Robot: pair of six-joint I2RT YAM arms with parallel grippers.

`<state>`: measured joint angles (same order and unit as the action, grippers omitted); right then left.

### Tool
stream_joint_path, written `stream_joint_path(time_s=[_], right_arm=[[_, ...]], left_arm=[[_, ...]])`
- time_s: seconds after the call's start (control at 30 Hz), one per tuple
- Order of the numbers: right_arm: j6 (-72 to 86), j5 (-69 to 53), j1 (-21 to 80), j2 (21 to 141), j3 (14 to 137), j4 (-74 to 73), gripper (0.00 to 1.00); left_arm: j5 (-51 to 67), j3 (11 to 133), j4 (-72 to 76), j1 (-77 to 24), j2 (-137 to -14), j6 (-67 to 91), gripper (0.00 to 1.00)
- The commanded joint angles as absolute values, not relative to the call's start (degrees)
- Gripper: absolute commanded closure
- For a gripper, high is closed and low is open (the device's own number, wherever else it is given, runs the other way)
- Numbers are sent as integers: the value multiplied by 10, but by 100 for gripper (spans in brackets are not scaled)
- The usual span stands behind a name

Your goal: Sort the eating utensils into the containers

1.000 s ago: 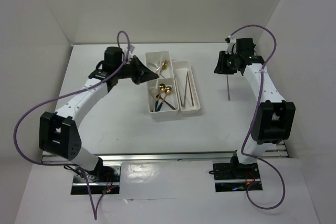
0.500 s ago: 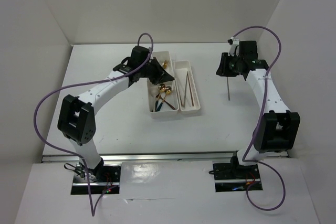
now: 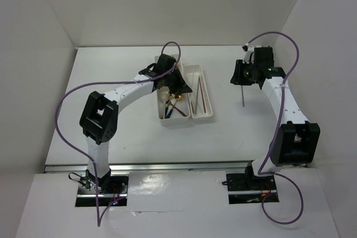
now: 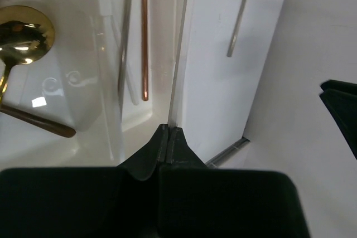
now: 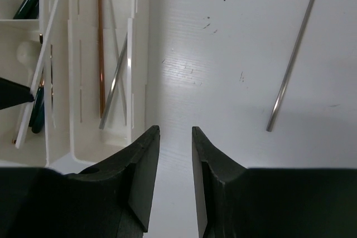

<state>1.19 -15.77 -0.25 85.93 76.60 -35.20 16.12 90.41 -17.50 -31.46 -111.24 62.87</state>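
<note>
My left gripper hovers over the two trays, shut on a white chopstick that slants across them. In the left wrist view its jaws are pressed together, and the white chopstick runs up from the tips. The long narrow tray holds a copper chopstick and a silver one. Gold spoons and dark green handles lie in the near compartment of the wide tray. My right gripper is open and empty above bare table. A silver chopstick lies just to its right.
White walls close in the table on the left, back and right. The left arm's elbow stands over the left half of the table. A purple cable loops above the far compartment. The right arm's elbow sits near the right wall.
The left arm has swung right, from over the wide tray to over both trays. The right gripper has stayed open and drifted slightly toward the front.
</note>
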Motion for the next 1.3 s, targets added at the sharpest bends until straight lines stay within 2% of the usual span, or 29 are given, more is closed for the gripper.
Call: stream_joint_path(time_s=[0.0, 0.33, 0.37, 0.4, 0.47, 0.5, 0.63, 0.7, 0.97, 1.1, 1.23, 1.27], right_arm=[[13, -152, 0, 819, 742, -351, 63], [-10, -128, -5, 802, 722, -356, 58], [-11, -128, -5, 802, 722, -356, 58], [-11, -123, -5, 802, 722, -356, 57], [-11, -116, -5, 796, 716, -356, 55], [-11, -116, -5, 796, 709, -356, 55], [-16, -105, -11, 796, 698, -343, 55], [-22, -98, -17, 796, 680, -335, 55], [-33, -74, -47, 843, 630, -252, 58], [-15, -50, -47, 899, 635, -222, 61], [-15, -40, -52, 955, 654, -206, 61], [-15, -40, -52, 978, 659, -206, 63]], left_arm=[[146, 937, -169, -321, -1139, 606, 100], [154, 991, -150, -326, -1203, 600, 100], [154, 991, -145, -326, -1212, 600, 97], [154, 991, -145, -326, -1212, 600, 90], [160, 997, -138, -326, -1212, 594, 73], [160, 997, -138, -326, -1212, 587, 61], [153, 997, -133, -326, -1193, 553, 44], [142, 997, -133, -326, -1172, 526, 41], [95, 1009, -147, -308, -1038, 401, 41], [46, 1022, -172, -287, -959, 291, 21], [22, 993, -191, -250, -877, 206, 14], [12, 993, -217, -237, -868, 185, 9]])
